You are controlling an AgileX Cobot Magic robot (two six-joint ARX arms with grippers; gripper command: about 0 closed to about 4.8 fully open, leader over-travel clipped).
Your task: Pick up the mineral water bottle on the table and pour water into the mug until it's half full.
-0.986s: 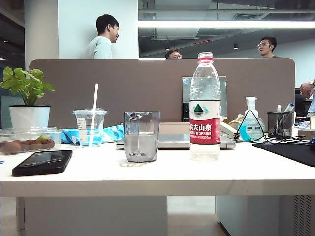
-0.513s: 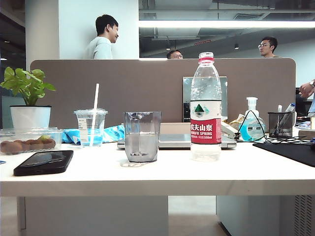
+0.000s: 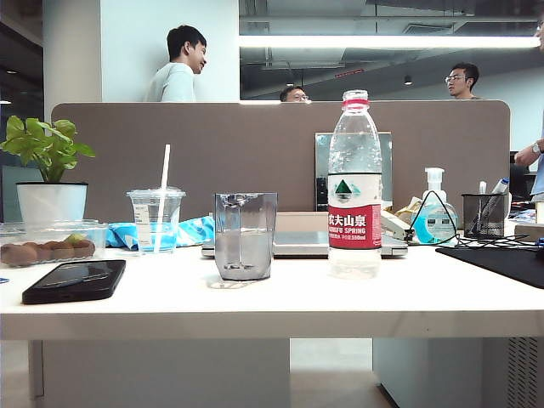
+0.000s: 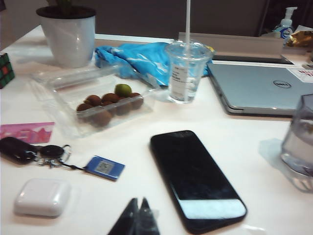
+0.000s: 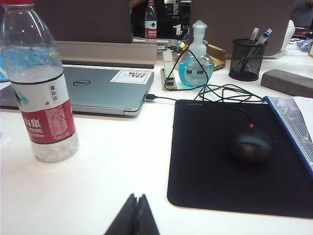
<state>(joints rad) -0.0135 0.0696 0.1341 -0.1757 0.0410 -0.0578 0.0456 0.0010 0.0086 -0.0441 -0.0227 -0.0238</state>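
Nothing on the table (image 3: pixel 340 306) has shifted: mineral water bottle (image 3: pixel 354 183) and mug (image 3: pixel 245 235) stand at frame centre. Left gripper (image 4: pixel 138 218) and right gripper (image 5: pixel 135 215) hover pinched together, empty.

**Readable text on the desk**

The mineral water bottle (image 3: pixel 354 185) label reads "农夫山泉" above "NONGFU SPRING" (smaller print below is illegible). The closed silver laptop (image 5: pixel 98 89) bears "DELL" and a "NICE TRY" sticker (image 5: pixel 130 76). The black mouse (image 5: pixel 250 145) says "Lenovo"

The uncapped mineral water bottle (image 3: pixel 354 183) stands upright on the white table (image 3: pixel 280 302), near the clear, roughly half-full mug (image 3: pixel 245 235).
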